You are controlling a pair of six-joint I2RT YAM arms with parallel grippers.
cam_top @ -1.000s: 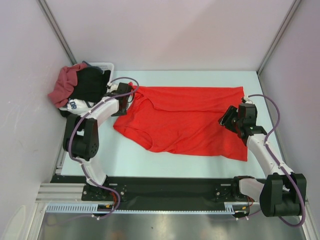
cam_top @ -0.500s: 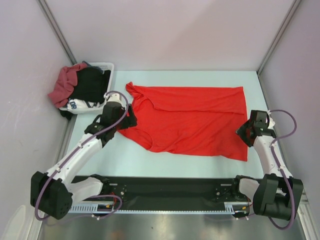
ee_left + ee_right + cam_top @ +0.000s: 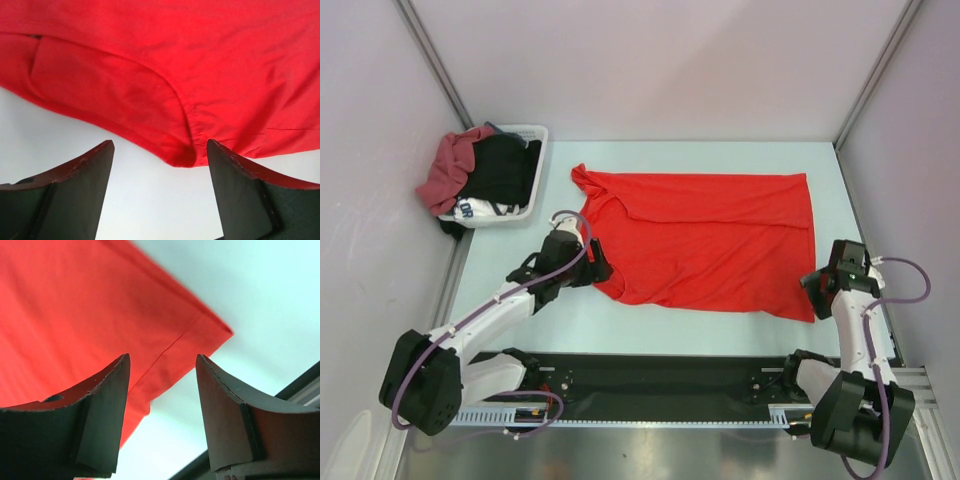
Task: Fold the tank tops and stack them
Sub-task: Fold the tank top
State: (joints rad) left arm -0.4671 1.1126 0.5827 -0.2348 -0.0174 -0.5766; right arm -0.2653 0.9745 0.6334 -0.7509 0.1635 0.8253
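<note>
The spread tank top (image 3: 710, 240) lies flat mid-counter (image 3: 620, 320). The left hand (image 3: 597, 268) sits at its 8 o'clock corner, the right hand (image 3: 817, 284) at its 4 o'clock corner. At 10 o'clock stands the basket (image 3: 538, 131) — the other tank tops are heaped in it, spilling over its left rim.

Bright, even light is filling the overhead view, leaving only faint shadows. In the wrist views the near fingers (image 3: 75, 190) are looking slightly soft, and the desk (image 3: 150, 200) is washing out pale.
</note>
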